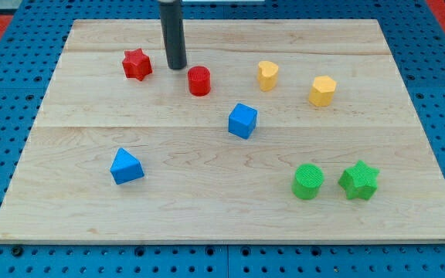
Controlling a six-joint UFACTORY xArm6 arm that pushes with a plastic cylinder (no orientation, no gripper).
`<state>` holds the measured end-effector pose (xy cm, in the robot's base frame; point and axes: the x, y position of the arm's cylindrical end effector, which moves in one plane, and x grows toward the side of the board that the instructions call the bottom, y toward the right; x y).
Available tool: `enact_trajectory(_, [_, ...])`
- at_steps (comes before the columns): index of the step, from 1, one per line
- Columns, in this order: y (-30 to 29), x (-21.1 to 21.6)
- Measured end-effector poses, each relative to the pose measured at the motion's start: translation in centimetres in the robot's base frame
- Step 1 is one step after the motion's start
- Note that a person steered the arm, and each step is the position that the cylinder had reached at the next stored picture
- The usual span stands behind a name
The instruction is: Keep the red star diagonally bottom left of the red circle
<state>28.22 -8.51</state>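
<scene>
The red star (137, 64) lies near the view's top left of the wooden board (91, 193). The red circle (198, 80) lies to its right and slightly lower in the view. My tip (176, 67) stands between the two, close to the upper left of the red circle and to the right of the red star. It does not visibly touch either block.
A blue cube (242, 120) lies below and right of the red circle. A blue triangular block (125, 166) lies at the lower left. A yellow heart (266, 75) and a yellow hexagon (322, 90) lie at the upper right. A green circle (308, 181) and a green star (358, 181) lie at the lower right.
</scene>
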Motion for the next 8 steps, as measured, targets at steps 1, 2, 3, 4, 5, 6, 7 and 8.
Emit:
enact_trajectory(1, [-3.6, -5.9])
enact_trajectory(2, [-9.6, -3.6])
enact_trajectory(3, [-8.2, 1.4])
enact_trajectory(4, [-5.8, -2.0])
enact_trajectory(5, [-4.4, 1.2])
enact_trajectory(6, [-5.8, 5.8])
enact_trajectory(7, [-2.6, 7.2])
enact_trajectory(8, [-6.0, 7.1])
